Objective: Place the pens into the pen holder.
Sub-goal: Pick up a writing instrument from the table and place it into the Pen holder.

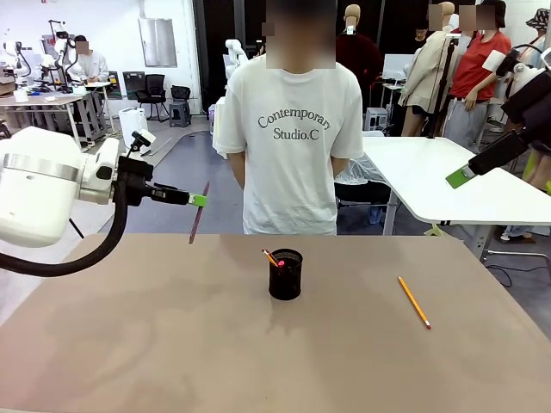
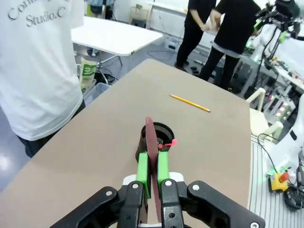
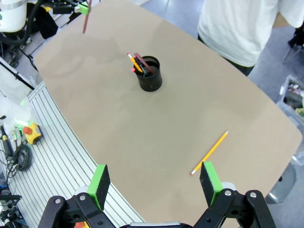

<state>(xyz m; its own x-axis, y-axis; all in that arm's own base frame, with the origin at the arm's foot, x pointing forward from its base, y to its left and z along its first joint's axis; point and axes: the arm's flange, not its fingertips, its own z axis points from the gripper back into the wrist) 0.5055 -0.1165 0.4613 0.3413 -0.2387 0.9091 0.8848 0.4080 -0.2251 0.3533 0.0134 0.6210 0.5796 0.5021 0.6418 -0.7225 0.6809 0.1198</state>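
**A:** Front view first. Where does the pen holder (image 1: 286, 275) stand?

**B:** On the brown table (image 1: 129, 344), upright, in front of the person (image 1: 297, 146). An orange pencil tip (image 1: 270, 256) sticks out of it. The left gripper (image 1: 200, 200) hangs up and to the left of the holder, clamped on a reddish pen (image 1: 197, 222) that dangles below its pads. A yellow pencil (image 1: 414, 302) lies flat to the right of the holder, well apart. The right gripper (image 1: 461, 176) sits high on that same side; from here its jaws cannot be judged.

**A:** And the left wrist view?

**B:** The left gripper (image 2: 153, 166) pinches the reddish pen (image 2: 150, 142) between its green pads. The pen holder (image 2: 161, 135) is just beyond the pen's tip, and the yellow pencil (image 2: 190, 102) is farther off.

**A:** The right wrist view?

**B:** The right gripper (image 3: 154, 183) is spread wide and holds nothing. The yellow pencil (image 3: 210, 153) lies between it and the pen holder (image 3: 151, 78), which has several pens (image 3: 137, 64) leaning inside it.
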